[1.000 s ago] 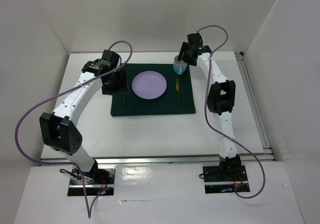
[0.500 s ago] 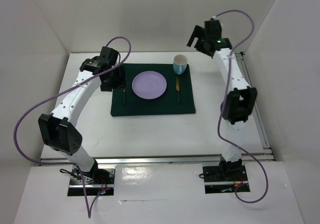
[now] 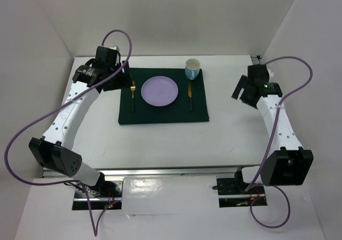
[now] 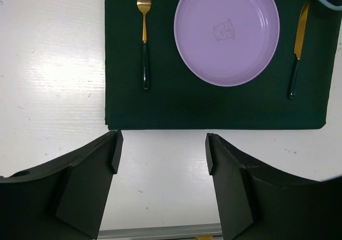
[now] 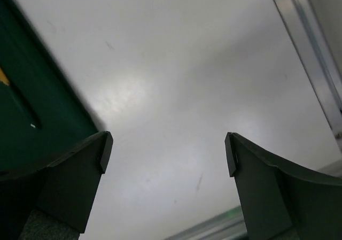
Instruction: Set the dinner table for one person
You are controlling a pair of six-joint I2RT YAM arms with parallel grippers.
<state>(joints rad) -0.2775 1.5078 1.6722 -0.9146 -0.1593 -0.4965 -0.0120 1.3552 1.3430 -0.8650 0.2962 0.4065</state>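
The white dinner table (image 3: 160, 141) carries a dark green cloth (image 3: 163, 97). On the cloth lie a purple plate (image 3: 159, 90), a gold fork with a dark handle (image 3: 133, 95) to its left and a matching knife (image 3: 190, 94) to its right. A light blue cup (image 3: 192, 69) stands upright at the cloth's back right corner. My left gripper (image 3: 112, 79) is open and empty, raised beside the cloth's back left corner. In the left wrist view (image 4: 162, 149) it hangs above plate (image 4: 226, 32), fork (image 4: 144, 37) and knife (image 4: 297, 47). My right gripper (image 3: 243, 93) is open and empty over bare table right of the cloth.
A metal rail (image 3: 272, 111) runs along the table's right edge and another (image 3: 160, 169) along the near edge. White walls close in the back and both sides. The right wrist view shows the cloth's edge (image 5: 32, 106) at left and the rail (image 5: 310, 47) at upper right.
My right gripper has let go of the cup and swung away to the right over bare table. My left gripper has lifted off the fork area.
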